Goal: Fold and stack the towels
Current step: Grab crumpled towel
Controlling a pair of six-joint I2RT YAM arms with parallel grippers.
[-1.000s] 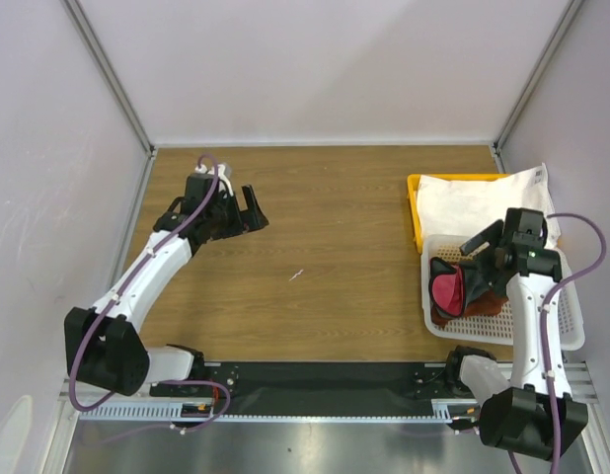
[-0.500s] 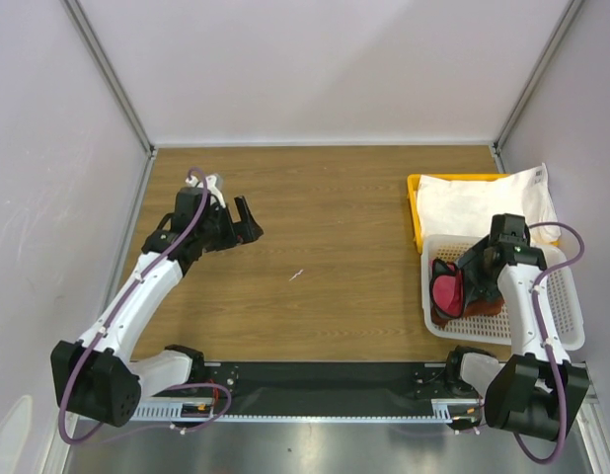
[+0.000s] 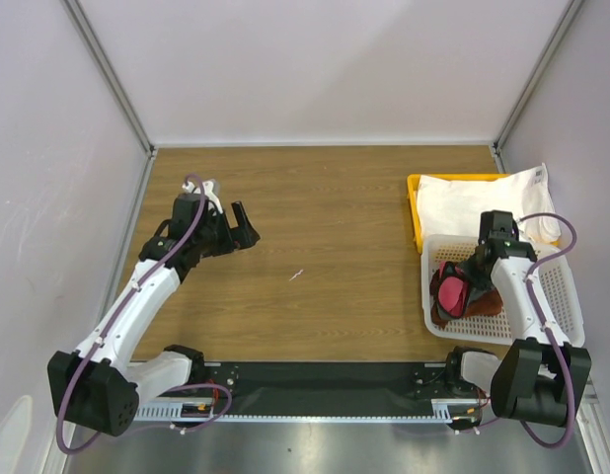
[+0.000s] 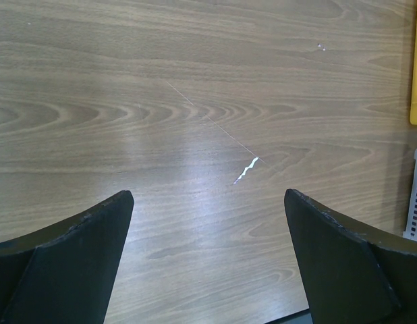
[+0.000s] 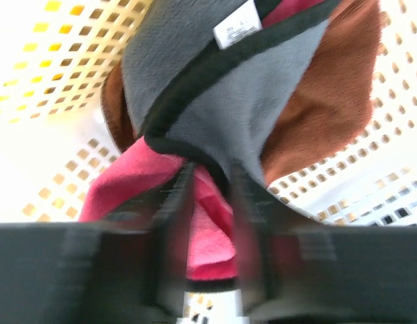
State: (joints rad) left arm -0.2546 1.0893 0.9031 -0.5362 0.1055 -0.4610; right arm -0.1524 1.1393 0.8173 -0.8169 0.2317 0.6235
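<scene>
The right gripper (image 5: 208,174) is down inside the white perforated basket (image 3: 564,296). Its fingers (image 5: 172,219) are drawn nearly together on the black-edged fold of a grey towel (image 5: 222,101), which fans out from their tips. The wrist view is blurred, so I cannot tell whether any other cloth is caught with it.

The grey towel carries a small white tag (image 5: 235,23) at its far end, away from the fingertips. Its magenta-pink other side bunches directly under and to the left of the fingers and shows in the narrow gap between them. A reddish-brown towel (image 5: 320,128) lies beyond the fingers to the right, partly under the grey one and resting on the basket floor. Both cloths sit heaped in the end of the basket towards the middle of the table; the end behind the gripper's wrist holds no cloth.

Just beyond the basket, past the right gripper, a large white towel (image 3: 478,202) lies over a yellow tray (image 3: 413,222). It covers nearly all of the tray and spills off its far right side.

The left gripper (image 4: 208,199) is held over the bare wooden table (image 3: 335,197), its fingers spread wide with nothing between them. A small white scrap (image 4: 247,170) lies on the wood just ahead of its fingertips. The tray and basket are well off to its right, only their edges entering its wrist view.
</scene>
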